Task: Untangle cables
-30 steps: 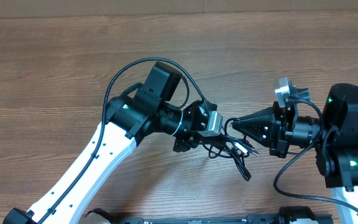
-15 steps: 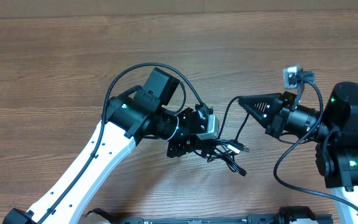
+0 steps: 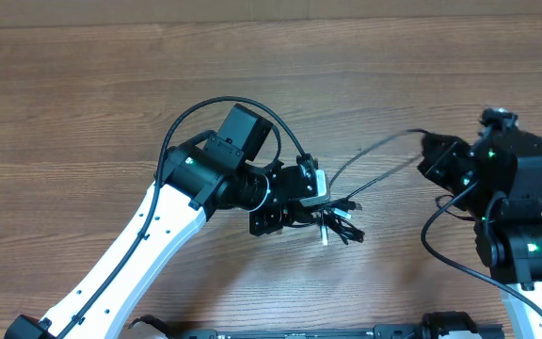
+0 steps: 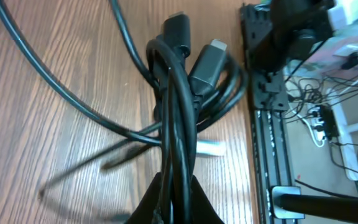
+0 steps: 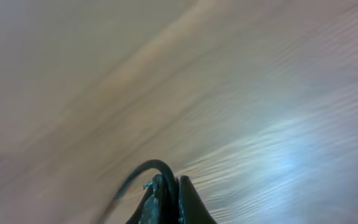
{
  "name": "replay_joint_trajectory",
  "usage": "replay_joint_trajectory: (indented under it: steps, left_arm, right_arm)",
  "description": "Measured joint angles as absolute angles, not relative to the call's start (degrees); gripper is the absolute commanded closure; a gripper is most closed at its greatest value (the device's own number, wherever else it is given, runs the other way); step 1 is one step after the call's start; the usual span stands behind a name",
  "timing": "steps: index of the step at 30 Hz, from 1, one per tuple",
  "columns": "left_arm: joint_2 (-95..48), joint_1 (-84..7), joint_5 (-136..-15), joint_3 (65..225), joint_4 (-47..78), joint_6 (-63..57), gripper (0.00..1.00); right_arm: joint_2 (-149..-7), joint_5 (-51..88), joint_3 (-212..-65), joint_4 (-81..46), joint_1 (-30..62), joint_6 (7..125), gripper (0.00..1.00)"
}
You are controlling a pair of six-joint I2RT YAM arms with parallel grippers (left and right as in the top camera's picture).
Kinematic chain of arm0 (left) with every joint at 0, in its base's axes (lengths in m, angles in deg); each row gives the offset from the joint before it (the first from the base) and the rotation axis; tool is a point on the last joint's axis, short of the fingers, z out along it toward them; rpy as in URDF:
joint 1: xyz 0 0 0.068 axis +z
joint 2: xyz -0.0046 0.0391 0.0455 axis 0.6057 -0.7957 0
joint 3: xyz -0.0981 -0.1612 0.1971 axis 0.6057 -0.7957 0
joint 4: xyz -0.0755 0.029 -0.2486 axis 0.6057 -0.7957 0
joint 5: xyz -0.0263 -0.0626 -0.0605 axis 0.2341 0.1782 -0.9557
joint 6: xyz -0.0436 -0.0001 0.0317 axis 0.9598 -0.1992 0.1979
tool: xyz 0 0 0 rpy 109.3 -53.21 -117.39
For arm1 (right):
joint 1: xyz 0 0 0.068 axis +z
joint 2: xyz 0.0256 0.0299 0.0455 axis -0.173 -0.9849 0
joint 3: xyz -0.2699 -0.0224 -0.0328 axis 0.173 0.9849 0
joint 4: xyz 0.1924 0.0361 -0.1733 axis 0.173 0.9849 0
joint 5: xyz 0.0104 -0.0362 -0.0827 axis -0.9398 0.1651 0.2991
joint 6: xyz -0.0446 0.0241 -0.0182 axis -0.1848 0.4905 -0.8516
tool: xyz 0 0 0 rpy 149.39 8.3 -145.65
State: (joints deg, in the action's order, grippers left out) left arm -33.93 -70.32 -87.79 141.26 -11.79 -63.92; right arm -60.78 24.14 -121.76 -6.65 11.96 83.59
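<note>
Pinching the tangled bundle of thin black plug-ended cables (image 4: 178, 112), L jaws anchor it; R jaws, clamped on one strand (image 3: 374, 147), prob. tension it to slide free.

Showed a brown wood-grain tabletop (image 3: 64, 94) under soft glare, bordered along its near edge by a black slotted metal rail (image 4: 269, 155); beyond, thin loose wires (image 4: 309, 93).

Nothing legible appears in any view: no word, label, brand or number on the thin black cables (image 4: 178, 124), the white-and-black robot arms (image 3: 158, 226) or the brown wood-grain surface (image 3: 83, 94).
</note>
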Motion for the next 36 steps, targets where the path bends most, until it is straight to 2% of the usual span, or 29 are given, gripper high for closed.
replay_joint_trajectory:
  steps: [2,3,5,6,9,15,19,27,31,36]
  left_arm:
    - [-34.0,-70.6,-86.7,141.3,-11.7,-62.9,0.96]
    - [-34.0,-70.7,-86.4,141.3,-11.7,-62.7,0.96]
    - [-34.1,-71.1,-85.9,141.3,-11.8,-62.3,0.96]
    - [-34.1,-71.0,-85.1,141.3,-12.7,-62.2,0.96]
    - [-34.2,-70.9,-83.1,141.2,-13.8,-61.7,0.96]
    - [-34.2,-70.9,-82.8,141.1,-12.8,-61.6,0.96]
    - [-34.2,-70.9,-82.8,141.1,-9.5,-59.4,0.96]
    - [-34.3,-69.8,-81.7,141.0,-0.6,-47.9,0.96]
    - [-34.3,-65.6,-79.6,141.0,2.7,-37.1,0.96]
    - [-34.3,-63.4,-83.9,141.0,7.3,-31.6,0.96]
  right_arm:
    - [-60.8,32.9,-121.8,-3.7,12.1,84.0,0.96]
    - [-60.8,37.6,-121.8,-2.1,12.2,84.2,0.91]
    - [-60.8,41.9,-121.8,-0.9,12.2,84.1,0.62]
    - [-60.8,44.4,-121.8,-0.8,12.0,84.2,0.39]
    - [-60.8,50.9,-121.8,-0.5,11.0,84.4,0.00]
    - [-60.8,46.8,-121.8,-0.1,11.0,83.7,0.00]
    - [-60.8,38.1,-121.8,-0.1,11.0,81.7,0.00]
    - [-60.8,20.5,-121.8,-1.3,11.0,71.3,0.00]
    - [-60.8,9.4,-121.8,-1.7,11.0,64.4,0.00]
    - [-60.8,-3.0,-121.8,-1.8,10.8,55.5,0.00]
